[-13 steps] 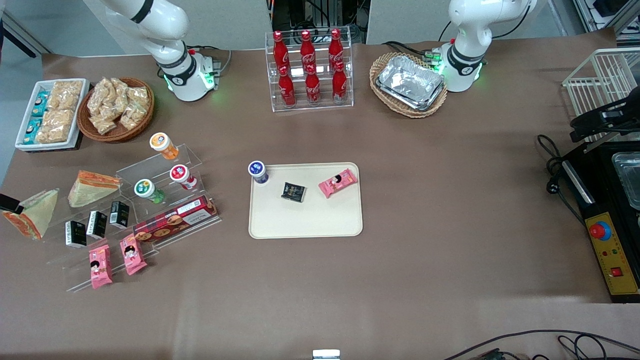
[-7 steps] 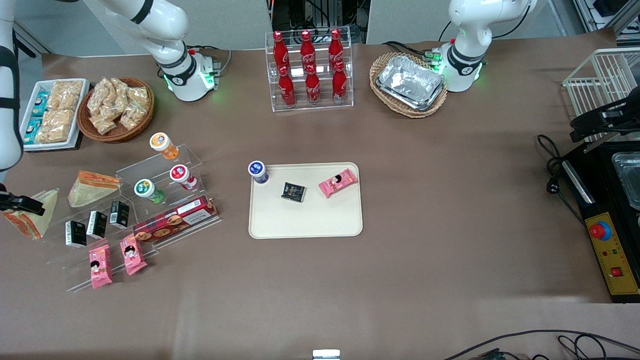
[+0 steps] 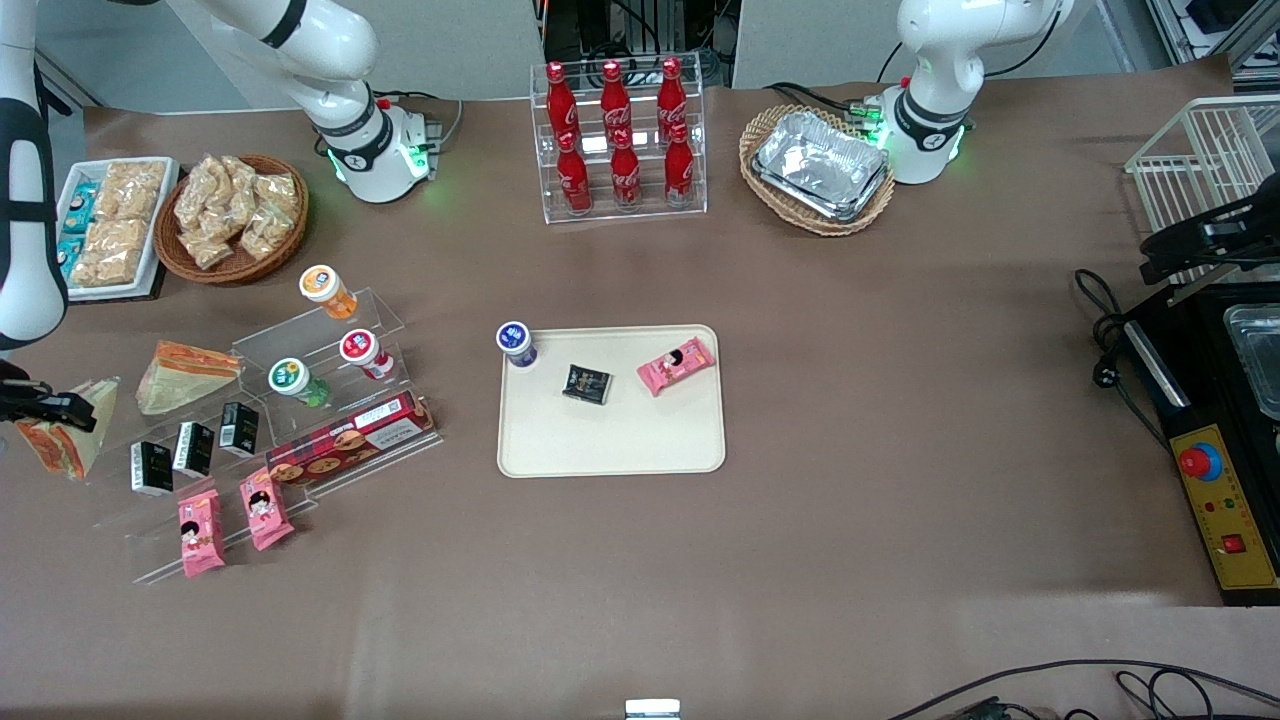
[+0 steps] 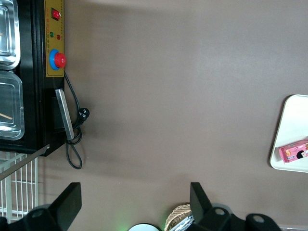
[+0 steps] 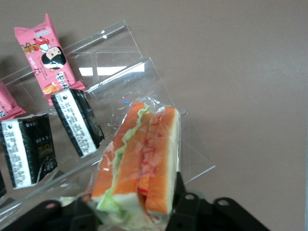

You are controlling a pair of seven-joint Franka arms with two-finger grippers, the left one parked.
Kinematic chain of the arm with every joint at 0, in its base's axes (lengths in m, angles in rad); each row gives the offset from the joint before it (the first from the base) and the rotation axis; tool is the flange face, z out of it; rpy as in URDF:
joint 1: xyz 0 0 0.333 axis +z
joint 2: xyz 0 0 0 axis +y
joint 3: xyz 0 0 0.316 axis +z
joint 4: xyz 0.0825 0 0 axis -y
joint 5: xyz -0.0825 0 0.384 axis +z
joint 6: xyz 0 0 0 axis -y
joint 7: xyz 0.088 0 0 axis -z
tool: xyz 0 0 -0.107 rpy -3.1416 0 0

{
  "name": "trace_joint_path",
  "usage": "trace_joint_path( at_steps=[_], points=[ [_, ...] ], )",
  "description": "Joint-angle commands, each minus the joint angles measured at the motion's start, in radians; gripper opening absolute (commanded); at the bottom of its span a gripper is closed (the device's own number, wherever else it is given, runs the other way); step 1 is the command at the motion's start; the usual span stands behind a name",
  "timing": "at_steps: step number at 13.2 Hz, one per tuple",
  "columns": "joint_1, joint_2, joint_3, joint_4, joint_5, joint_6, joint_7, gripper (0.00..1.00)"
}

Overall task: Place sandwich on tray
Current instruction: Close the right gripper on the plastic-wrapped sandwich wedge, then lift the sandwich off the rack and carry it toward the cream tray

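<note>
Front view: sandwich (image 3: 62, 432), wrapped triangular wedge, at the working arm's end of the worktop (image 3: 900, 420), on the clear acrylic display steps (image 3: 330, 340). Pincer (image 3: 45, 405) at the wedge, closing on it. Tray (image 3: 610, 440), cream, mid-worktop, well apart from the sandwich; holds a blue-capped bottle (image 3: 514, 342), a black packet (image 3: 586, 383) and a pink snack packet (image 3: 676, 364). Second sandwich (image 3: 183, 375) rests on the display steps, untouched.

Progress, as judged: grasp under way; carry to the tray and release both outstanding.

Right wrist view adds what the front view lacks: the sandwich's orange and green filling edge-on between the fingers (image 5: 190, 204), the wrap's clear film, and worktop visible beneath, the wedge not yet lifted. Front view alone shows the whole tray and the distance left
</note>
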Motion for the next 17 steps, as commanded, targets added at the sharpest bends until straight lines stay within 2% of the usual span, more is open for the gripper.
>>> trace_joint_path(
  at_steps=[1,3,6,8,10,13,17],
  points=[
    [-0.012,-0.015,0.003,0.012,-0.014,0.005,-0.07,0.3],
    [-0.011,-0.024,0.003,0.035,-0.014,-0.01,-0.072,0.3],
    [0.009,-0.053,0.024,0.172,-0.012,-0.209,-0.074,0.3],
    [0.055,-0.055,0.058,0.257,-0.011,-0.316,-0.074,0.3],
    [0.127,-0.072,0.072,0.294,-0.011,-0.373,-0.074,0.3],
    [0.288,-0.092,0.072,0.338,-0.012,-0.474,-0.072,0.3],
    [0.46,-0.098,0.087,0.339,0.001,-0.499,-0.068,0.3]
  ],
)
